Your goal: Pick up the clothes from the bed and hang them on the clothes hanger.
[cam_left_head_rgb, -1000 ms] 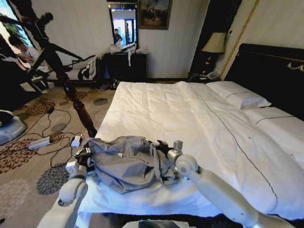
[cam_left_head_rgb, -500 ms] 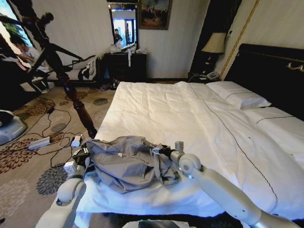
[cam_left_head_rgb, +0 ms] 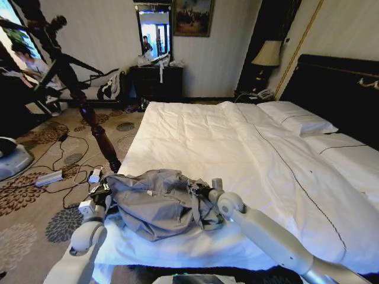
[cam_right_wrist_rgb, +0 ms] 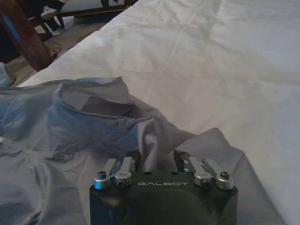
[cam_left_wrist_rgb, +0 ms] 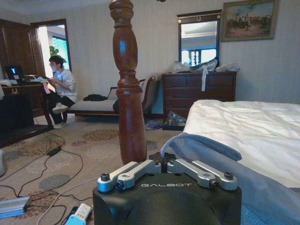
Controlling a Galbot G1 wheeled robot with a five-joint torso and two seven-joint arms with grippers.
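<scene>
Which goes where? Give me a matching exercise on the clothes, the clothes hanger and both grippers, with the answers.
1. clothes
2. clothes hanger
3. left gripper
4. right gripper

a. at the clothes' edge nearest the carpet
b. standing on the carpet
c. at the clothes' edge farther from the carpet
d. bunched on the bed, near corner

Pairs: 1-d, 2-b, 3-a, 4-c.

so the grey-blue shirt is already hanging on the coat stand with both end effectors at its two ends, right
Not quite. The head view shows the grey-blue shirt still lying bunched on the bed, not on the coat stand. The left end effector and right end effector are indeed at its two ends.
</scene>
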